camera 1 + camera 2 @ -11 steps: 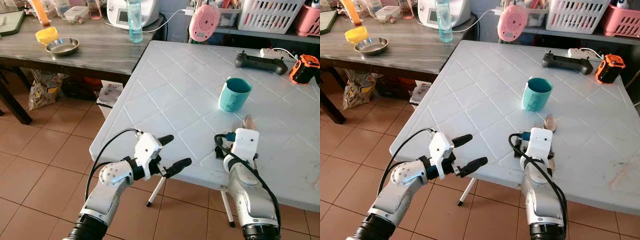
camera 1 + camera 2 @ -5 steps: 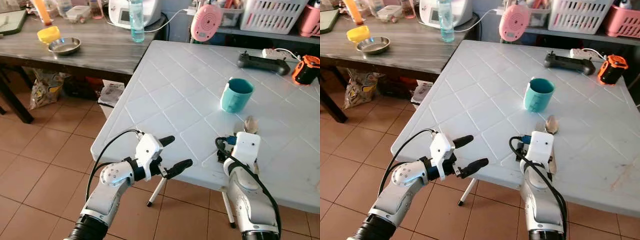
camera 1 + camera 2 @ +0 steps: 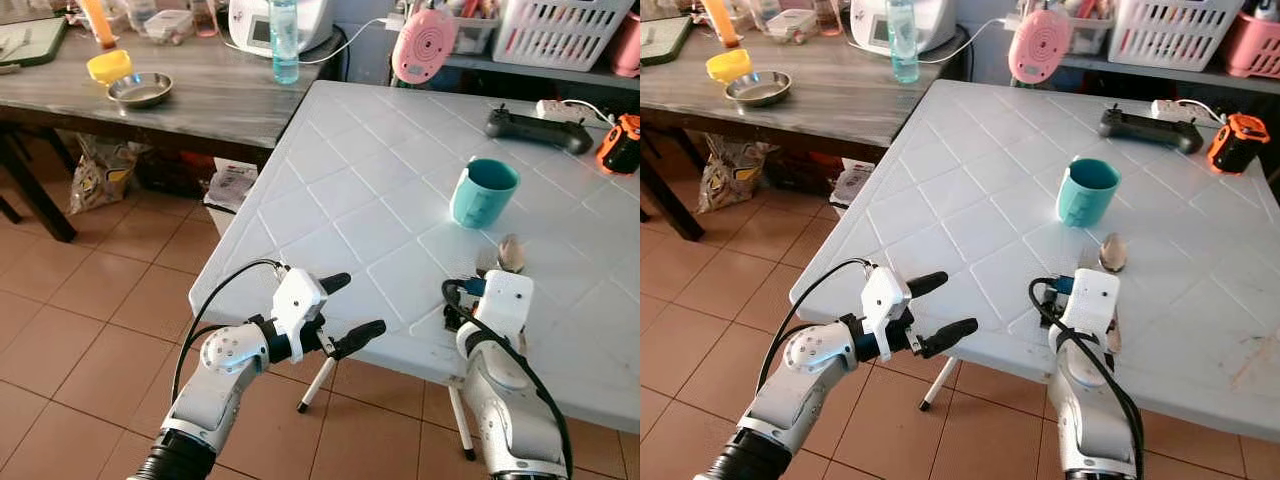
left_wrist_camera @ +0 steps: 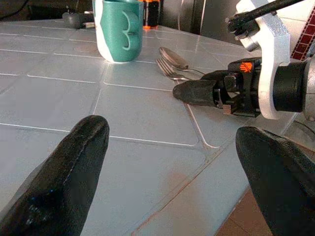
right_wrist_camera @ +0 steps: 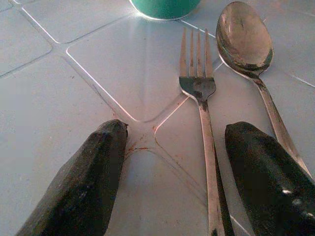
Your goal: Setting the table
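Note:
A teal mug (image 3: 483,193) stands upright on the white table (image 3: 340,190). A spoon (image 5: 244,37) and a fork (image 5: 199,96) lie side by side on the table just nearer than the mug. My right gripper (image 5: 176,129) is open and low over the table near its front edge. The fork's handle runs between its fingers, close to one of them, and the spoon's handle passes just outside that finger. My left gripper (image 3: 345,305) is open with nothing in it. It hovers off the table's near-left edge and points toward the right gripper.
A black controller (image 3: 530,125) and an orange tool (image 3: 622,145) lie at the table's far right. A pink round device (image 3: 424,45) stands at the far edge. The wooden table on the left holds a steel bowl (image 3: 140,89) and a bottle (image 3: 285,40). Tiled floor lies below.
The head view has drifted a little. My right gripper has drawn back slightly toward the table's front edge, so more of the spoon shows. The left arm holds its pose.

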Available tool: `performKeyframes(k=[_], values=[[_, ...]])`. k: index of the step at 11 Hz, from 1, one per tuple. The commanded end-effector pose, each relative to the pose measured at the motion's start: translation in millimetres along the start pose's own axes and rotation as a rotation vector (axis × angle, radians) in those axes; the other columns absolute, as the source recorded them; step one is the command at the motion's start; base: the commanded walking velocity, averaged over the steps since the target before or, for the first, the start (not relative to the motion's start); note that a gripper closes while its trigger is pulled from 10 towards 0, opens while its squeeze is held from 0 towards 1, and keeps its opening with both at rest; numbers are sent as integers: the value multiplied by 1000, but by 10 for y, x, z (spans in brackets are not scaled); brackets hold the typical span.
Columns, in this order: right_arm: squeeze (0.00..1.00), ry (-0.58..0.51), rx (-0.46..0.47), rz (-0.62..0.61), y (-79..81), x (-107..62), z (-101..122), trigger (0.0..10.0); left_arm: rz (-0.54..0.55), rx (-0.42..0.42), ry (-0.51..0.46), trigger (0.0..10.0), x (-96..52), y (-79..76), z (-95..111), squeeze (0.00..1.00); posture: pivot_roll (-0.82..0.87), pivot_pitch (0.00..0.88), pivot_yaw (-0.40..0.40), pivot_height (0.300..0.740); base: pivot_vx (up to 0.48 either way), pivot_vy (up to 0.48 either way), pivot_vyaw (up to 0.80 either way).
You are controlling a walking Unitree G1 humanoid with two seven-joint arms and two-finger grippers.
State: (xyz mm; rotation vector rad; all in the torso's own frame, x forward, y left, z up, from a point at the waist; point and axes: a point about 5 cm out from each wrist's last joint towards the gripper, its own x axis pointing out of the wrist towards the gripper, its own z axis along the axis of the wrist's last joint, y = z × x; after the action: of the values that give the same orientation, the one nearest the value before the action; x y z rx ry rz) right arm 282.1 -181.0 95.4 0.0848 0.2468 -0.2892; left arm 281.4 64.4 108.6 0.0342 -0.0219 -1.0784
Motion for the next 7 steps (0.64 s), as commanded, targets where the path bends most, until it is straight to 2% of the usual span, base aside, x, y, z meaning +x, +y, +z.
performKeyframes(k=[1,4,5,7], values=[[0,51,-6,-68,-190,-20,-115,10000,-18,14,22,10000,6,-24,-16,0,-29,112,14,740,0,0,0],[0,-2,-10,-91,-280,-17,-29,10000,-22,16,25,10000,8,-17,-18,0,-32,112,19,740,0,0,0],[0,-48,-23,-79,-273,-14,44,10000,-22,16,24,10000,15,-18,-17,0,-31,112,19,740,0,0,0],[0,-34,-16,-53,-228,16,42,10000,-24,15,27,10000,17,-34,-28,0,-31,112,19,740,0,0,0]])
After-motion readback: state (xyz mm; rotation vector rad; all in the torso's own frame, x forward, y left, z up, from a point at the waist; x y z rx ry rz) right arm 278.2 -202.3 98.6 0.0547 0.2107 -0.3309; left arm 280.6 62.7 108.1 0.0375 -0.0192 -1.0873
